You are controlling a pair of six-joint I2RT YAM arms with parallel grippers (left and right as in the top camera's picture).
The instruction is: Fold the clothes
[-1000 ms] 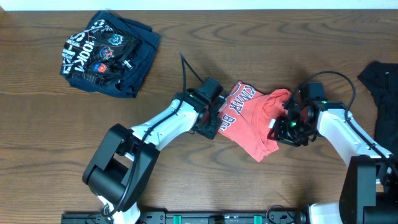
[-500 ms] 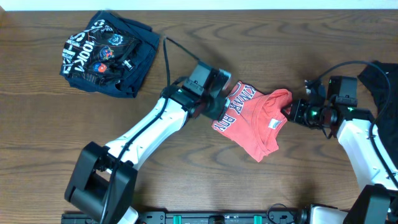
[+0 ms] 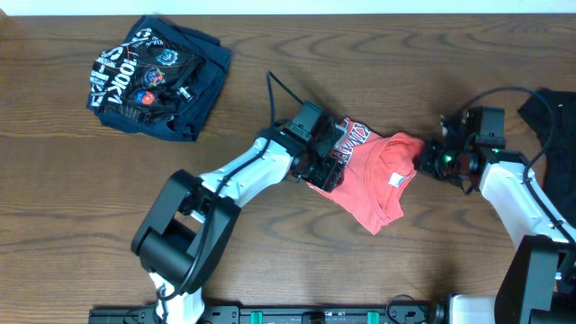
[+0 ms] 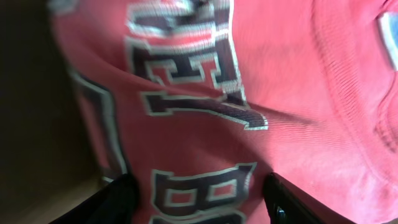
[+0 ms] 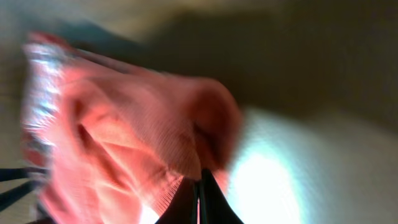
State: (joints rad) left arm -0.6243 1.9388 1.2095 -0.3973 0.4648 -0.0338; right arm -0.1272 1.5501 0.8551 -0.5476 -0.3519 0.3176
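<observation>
The coral-red T-shirt lies crumpled at the table's middle, its white-and-navy lettering toward the left. My left gripper is over that lettering, open. In the left wrist view the two fingers straddle the printed fabric, with the left gripper low over it. My right gripper is at the shirt's right edge. The blurred right wrist view shows the right gripper shut, its tips pinching a ribbed fold of the red cloth.
A navy printed garment lies bunched at the back left. A black garment lies at the right edge, just behind my right arm. Bare wooden table runs along the front.
The left gripper lifted and came back down onto the lettering with its jaws wider. The right gripper moved to the shirt's right edge and closed on it.
</observation>
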